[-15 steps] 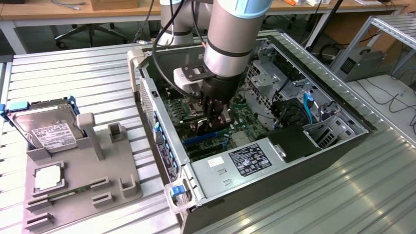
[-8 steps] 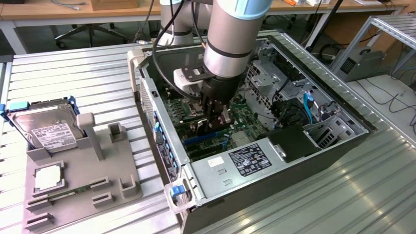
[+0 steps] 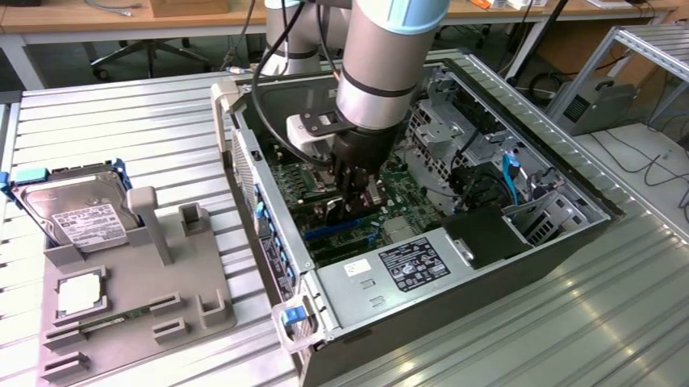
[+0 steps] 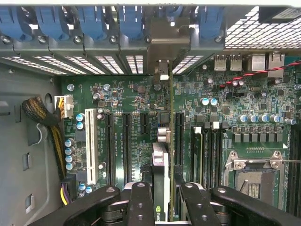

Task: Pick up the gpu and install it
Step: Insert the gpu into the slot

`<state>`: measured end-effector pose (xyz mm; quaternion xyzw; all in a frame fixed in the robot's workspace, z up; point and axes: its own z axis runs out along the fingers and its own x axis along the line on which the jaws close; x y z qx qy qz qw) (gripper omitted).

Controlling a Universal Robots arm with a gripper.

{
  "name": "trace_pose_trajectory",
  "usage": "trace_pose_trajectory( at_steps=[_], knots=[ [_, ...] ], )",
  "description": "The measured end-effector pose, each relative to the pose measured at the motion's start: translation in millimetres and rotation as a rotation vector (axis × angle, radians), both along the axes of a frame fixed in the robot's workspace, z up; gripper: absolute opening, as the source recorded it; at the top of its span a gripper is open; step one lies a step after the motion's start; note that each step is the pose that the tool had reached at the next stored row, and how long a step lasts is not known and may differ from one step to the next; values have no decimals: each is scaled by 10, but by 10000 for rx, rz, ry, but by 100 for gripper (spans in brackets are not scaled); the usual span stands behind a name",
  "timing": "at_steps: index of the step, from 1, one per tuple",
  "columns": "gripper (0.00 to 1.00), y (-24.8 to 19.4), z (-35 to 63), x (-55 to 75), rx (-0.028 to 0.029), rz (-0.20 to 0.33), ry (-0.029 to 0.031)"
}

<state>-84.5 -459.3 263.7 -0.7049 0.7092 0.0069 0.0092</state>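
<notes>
Well, desks point(image 3: 108, 16) lined the room's back, and a slatted metal table point(image 3: 129, 129) carried an opened case point(image 3: 242, 153) and, at the exterior view's left, a grey tray point(image 3: 205, 318). Inside the case the gripper point(image 4: 162, 197) pinched the gpu point(image 4: 161, 165), edge-on over the motherboard point(image 4: 235, 108) slots.

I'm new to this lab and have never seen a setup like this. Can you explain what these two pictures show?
The grey column is a robot arm reaching into an open computer case lying on a metal table. That picture comes from a camera off the arm; the other comes from a camera on its wrist, looking at the motherboard. The dark bars there are its gripper, shut on the gpu, a slim card seen edge-on. On the exterior view's left, a grey holder carries a hard drive.
</notes>
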Motion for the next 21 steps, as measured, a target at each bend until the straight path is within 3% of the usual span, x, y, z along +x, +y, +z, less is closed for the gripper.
trace_pose_trajectory(
  at_steps=[21],
  knots=[
    [27,0,-53,-3,-2,-27,1]
  ],
)
